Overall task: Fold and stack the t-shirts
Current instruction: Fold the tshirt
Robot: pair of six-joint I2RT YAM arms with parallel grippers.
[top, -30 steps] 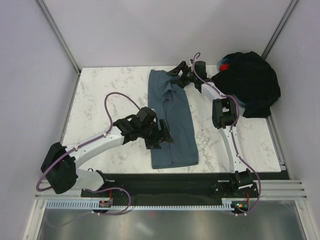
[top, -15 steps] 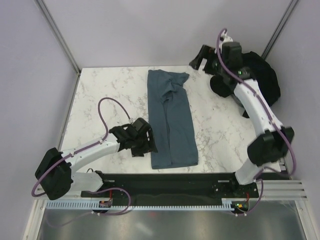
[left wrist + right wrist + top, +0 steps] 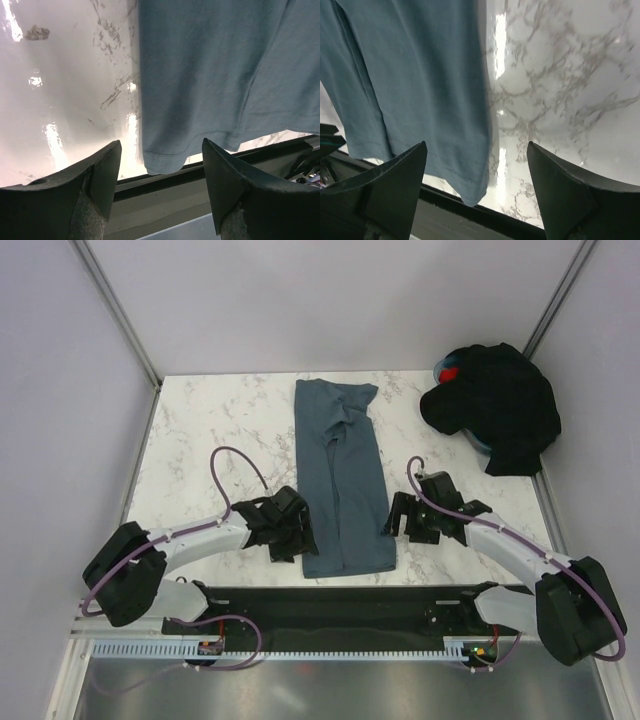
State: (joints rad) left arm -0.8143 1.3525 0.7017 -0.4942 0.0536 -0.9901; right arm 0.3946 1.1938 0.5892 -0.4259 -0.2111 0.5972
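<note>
Nearest to us, the left gripper and the right gripper both stand open and hold nothing. They flank the bottom hem of the blue-grey t-shirt, which lies as a long strip on the table. The black t-shirts are heaped at the far right corner.

We see the blue-grey t-shirt filling the gap between the left gripper and the right gripper. Bare marble worktop lies open ahead of each gripper; black t-shirts heap far beyond the right one.
</note>
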